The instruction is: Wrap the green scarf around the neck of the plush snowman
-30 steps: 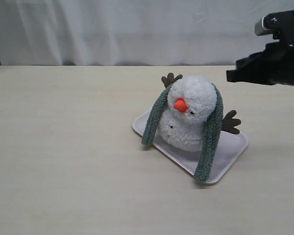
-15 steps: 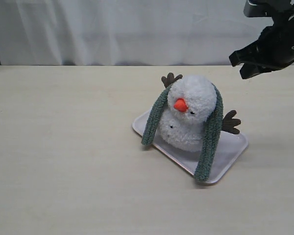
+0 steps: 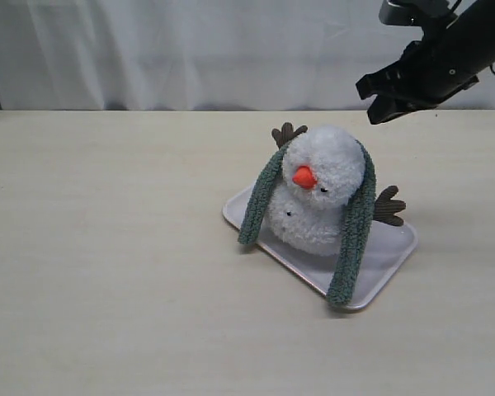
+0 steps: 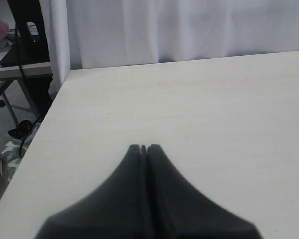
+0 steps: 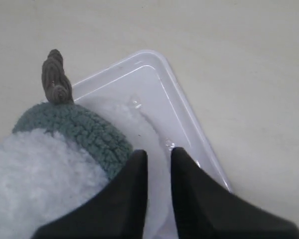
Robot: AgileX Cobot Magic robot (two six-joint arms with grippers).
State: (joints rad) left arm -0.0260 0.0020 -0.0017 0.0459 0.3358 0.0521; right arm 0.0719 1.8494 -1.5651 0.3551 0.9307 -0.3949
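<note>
In the exterior view the green scarf [image 3: 352, 227] lies behind the plush snowman's neck [image 3: 307, 200], both ends hanging down in front, uncrossed. Your right gripper [image 3: 370, 101] hangs above it, off to the side. Take the longer end low, near the white tray [image 3: 400, 247], and carry it across under the orange nose [image 3: 304, 176]. The left wrist view shows the left gripper [image 4: 143, 148] closed on nothing over the pale table [image 4: 214, 99], a white curtain [image 4: 189, 25] beyond. In the right wrist view the jaws stand narrowly parted, empty, over the scarf's fold.

backdrop: white curtain [image 3: 190, 49] | surface: pale wood-grain table [image 3: 107, 289] | light: even
</note>
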